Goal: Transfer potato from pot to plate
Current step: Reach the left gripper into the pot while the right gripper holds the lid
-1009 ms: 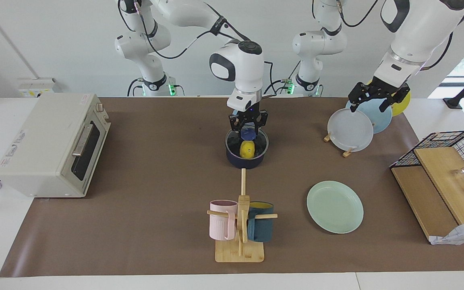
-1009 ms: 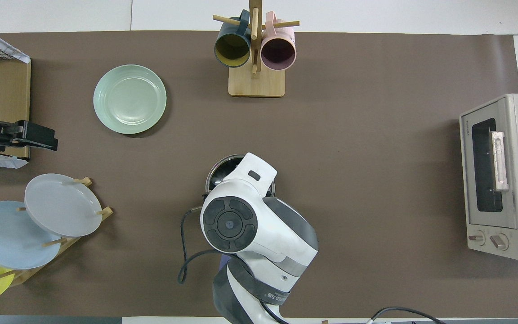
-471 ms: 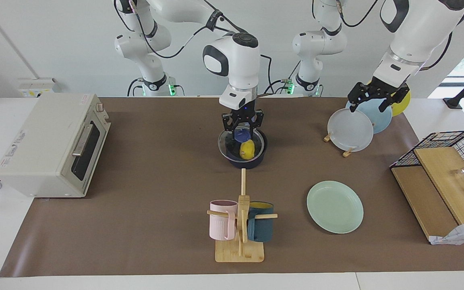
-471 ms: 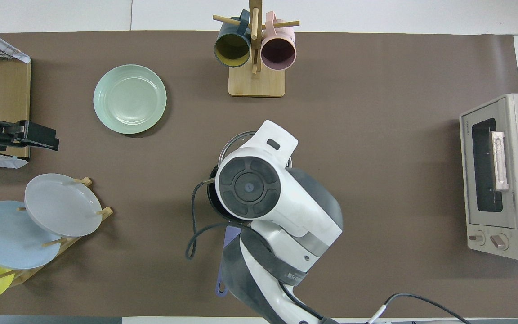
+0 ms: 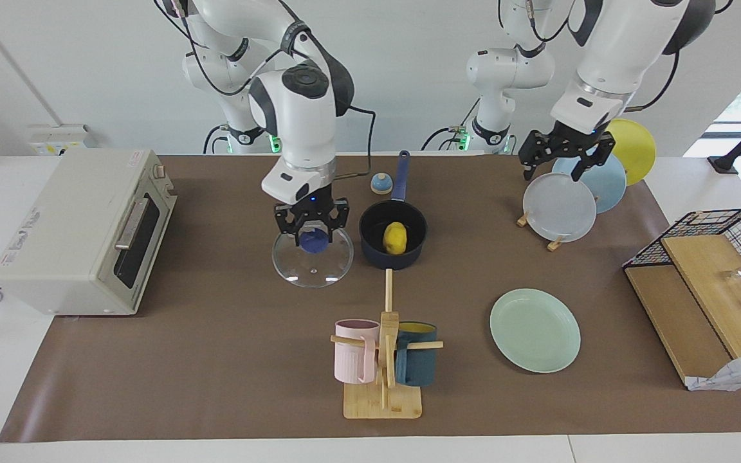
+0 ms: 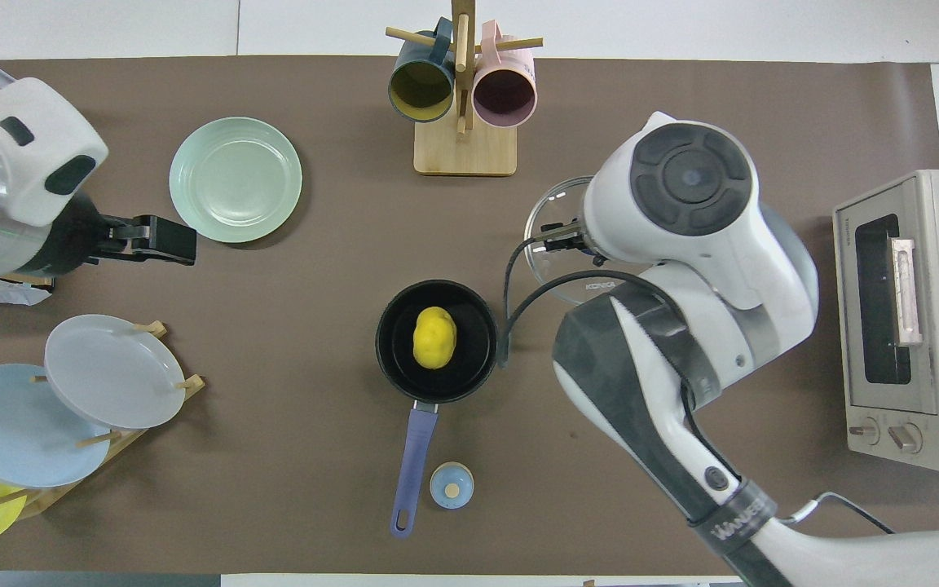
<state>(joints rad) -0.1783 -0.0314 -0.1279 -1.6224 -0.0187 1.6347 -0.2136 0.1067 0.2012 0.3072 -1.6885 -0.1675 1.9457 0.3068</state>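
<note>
Nearest my bases, the pot [image 5: 393,241] sits uncovered on the desk [image 5: 216,360], its blue handle pointing back toward me, and the potato [image 5: 394,237] lies loose in the middle of its black inside.

Beside the pot, toward my right arm's end, my right gripper [image 5: 311,230] is pinched on the blue knob of the glass lid [image 5: 312,258], which hangs clear above the desk. To do this well I should set the lid flat, well clear of the pot, and let go only once it rests, so it neither rolls nor rings against the pot's wall.

My left gripper [image 5: 560,159] hangs with fingers spread over the rack of plates [image 5: 558,207], holding nothing; I judge it best placed to fetch the potato.

Farther out lies the plate [image 5: 535,330], mint green and bare.
</note>
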